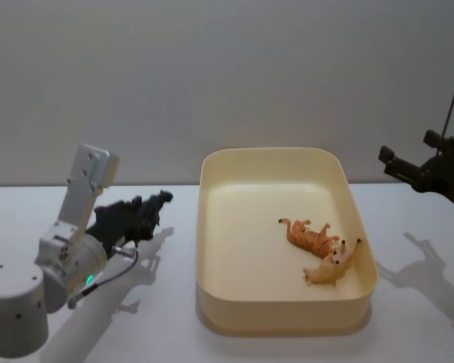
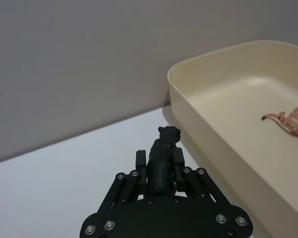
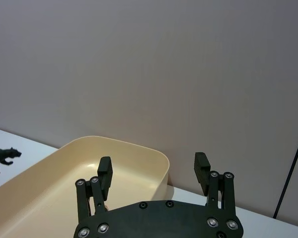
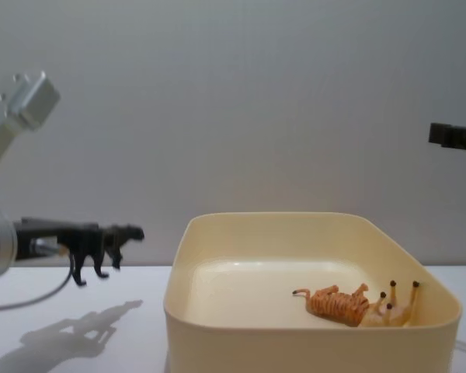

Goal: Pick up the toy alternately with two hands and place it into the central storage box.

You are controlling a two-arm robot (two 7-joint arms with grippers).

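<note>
a black toy (image 2: 162,166) is being held between the fingers of the left gripper (image 2: 159,167), lifted clear of the table (image 1: 174,333) and just left of the box (image 1: 212,219). it is being pinched around the body, head pointing forward past the fingertips and legs hanging below, as seen in the chest view; judged, this grip is being used so the toy can be carried over the near-left wall and dropped without the fingers touching the rim. it is being raised towards rim height for the same reason. the toy's rear end is being hidden by the gripper, so how deep it is sitting in the grip cannot be told.

the right gripper (image 3: 153,176) is being held spread wide and empty, high above and to the right of the box; judged, it is being kept out of the way while the left arm takes its turn. in the head and chest views it is being cut off by the frame edge.

inside the box, at its right near part, a tiger (image 1: 312,235) and a giraffe (image 1: 331,265) are lying on their sides, touching or nearly so; which cannot be told. the giraffe's body is partly being hidden by the box wall in the chest view.
</note>
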